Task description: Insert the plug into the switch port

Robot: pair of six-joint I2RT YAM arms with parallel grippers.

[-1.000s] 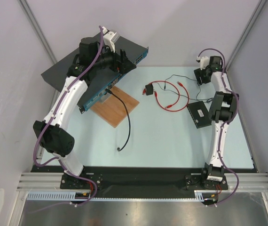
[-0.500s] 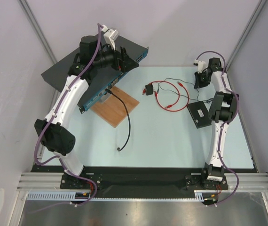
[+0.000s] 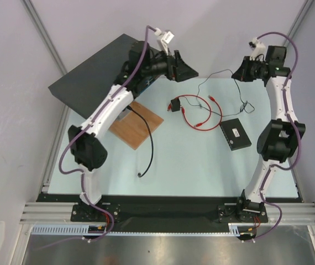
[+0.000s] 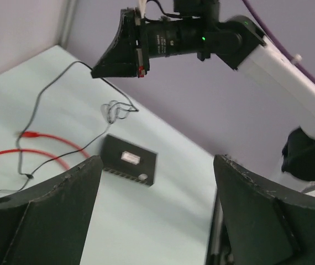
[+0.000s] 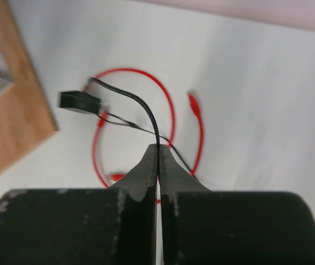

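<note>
The thin red cable lies looped on the table, with a small plug at its far end and another end nearer me. The switch, a flat black box with a white label, lies right of the loop; its port is too small to make out. My right gripper hangs high over the back right, shut on a thin black wire that runs down to a little black cube. The red plug lies untouched below. My left gripper stands open in the air, with the switch seen between its fingers.
A wooden board with a thick black cable trailing off it lies left of centre. The large dark rack unit sits at the back left under my left arm. Walls close in on both sides.
My right gripper has shut on the thin black wire and risen, pulling the wire up. My left arm has swung right, from over the rack unit to the table's back middle.
</note>
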